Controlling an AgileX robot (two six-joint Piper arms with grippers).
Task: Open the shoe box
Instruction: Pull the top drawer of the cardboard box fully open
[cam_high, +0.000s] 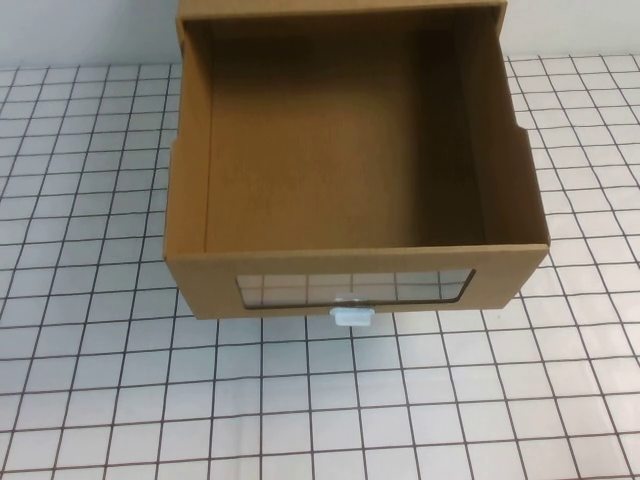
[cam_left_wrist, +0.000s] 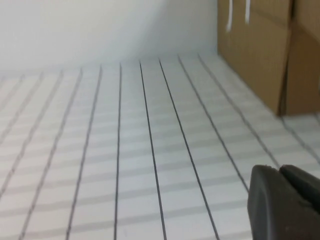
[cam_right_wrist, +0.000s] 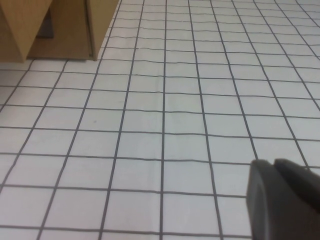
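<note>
The gridded surface (cam_high: 100, 400) carries the shoe box (cam_high: 200, 285) at its far edge, mid-width. The top is open and the inside bare, so I judge the opening done. Its clear window (cam_high: 355, 288) and small white tab (cam_high: 352, 316) face the near edge. My left pincer (cam_left_wrist: 279, 172) and right pincer (cam_right_wrist: 274, 165) hang low on either side of the box, each pressed together on nothing, parked out of the way.

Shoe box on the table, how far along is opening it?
Done: the shoe box looks open, its empty brown interior exposed from above, white pull tab on the windowed front. In hand: nothing; the left hand and right hand are both shut, low over the grid table, apart from the box. Left: apparently nothing.
</note>
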